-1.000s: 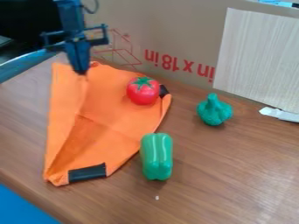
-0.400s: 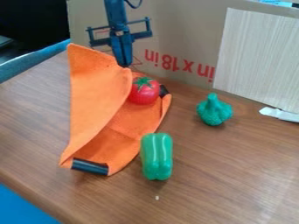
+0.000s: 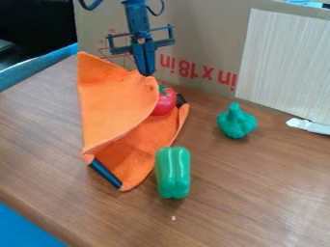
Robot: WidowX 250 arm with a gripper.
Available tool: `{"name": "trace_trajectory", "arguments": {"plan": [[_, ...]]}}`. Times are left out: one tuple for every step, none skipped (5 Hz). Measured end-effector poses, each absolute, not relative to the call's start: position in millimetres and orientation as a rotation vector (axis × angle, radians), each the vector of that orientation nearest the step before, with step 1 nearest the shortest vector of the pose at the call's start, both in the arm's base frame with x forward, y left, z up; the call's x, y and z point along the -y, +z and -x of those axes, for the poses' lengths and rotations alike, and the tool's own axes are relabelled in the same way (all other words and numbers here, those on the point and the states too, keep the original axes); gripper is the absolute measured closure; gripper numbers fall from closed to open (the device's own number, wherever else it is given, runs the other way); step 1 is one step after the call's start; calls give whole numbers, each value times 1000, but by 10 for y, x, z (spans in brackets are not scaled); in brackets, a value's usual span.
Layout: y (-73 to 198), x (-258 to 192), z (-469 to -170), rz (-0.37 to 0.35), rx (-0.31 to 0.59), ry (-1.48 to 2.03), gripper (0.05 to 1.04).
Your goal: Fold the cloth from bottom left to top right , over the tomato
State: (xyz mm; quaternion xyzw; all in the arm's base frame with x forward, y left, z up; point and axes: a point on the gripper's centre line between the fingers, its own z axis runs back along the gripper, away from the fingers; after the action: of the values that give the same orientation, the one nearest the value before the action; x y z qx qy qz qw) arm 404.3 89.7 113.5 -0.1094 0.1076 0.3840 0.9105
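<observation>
The gripper [image 3: 147, 73] hangs at the upper middle, shut on the raised edge of the orange cloth [image 3: 116, 106], just above and left of the tomato. From there the cloth's lifted left part slopes down to the lower left, while its lower right part lies flat on the table. The red tomato [image 3: 168, 102] rests on the cloth, its left side hidden behind the lifted flap. A black strip [image 3: 105, 173] runs along the cloth's bottom edge, and another dark patch shows at the tomato's right.
A green pepper [image 3: 172, 172] lies at the cloth's lower right on the wooden table [image 3: 258, 202]. Green toy broccoli [image 3: 236, 121] stands right of the tomato. A cardboard wall [image 3: 193, 29] with a pale panel [image 3: 283, 62] rises behind. A white piece [image 3: 309, 126] is at the right edge.
The gripper has moved right, drawing the held cloth edge from the tomato's far left across to its near side. The cloth's bottom left corner has slid right and up, and the tomato is now partly covered.
</observation>
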Motion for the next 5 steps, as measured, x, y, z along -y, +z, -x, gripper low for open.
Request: {"name": "trace_trajectory", "arguments": {"plan": [[1121,-793,-4076,234,-235,793,1030],[1176,-682,-4141,258,-240,791,1030],[1260,-572,-4232,291,-207,759,1008],[1158,-628,-4297,269,-145,723,862],[1227,-640,-4312,271,-90,674,606]]}}
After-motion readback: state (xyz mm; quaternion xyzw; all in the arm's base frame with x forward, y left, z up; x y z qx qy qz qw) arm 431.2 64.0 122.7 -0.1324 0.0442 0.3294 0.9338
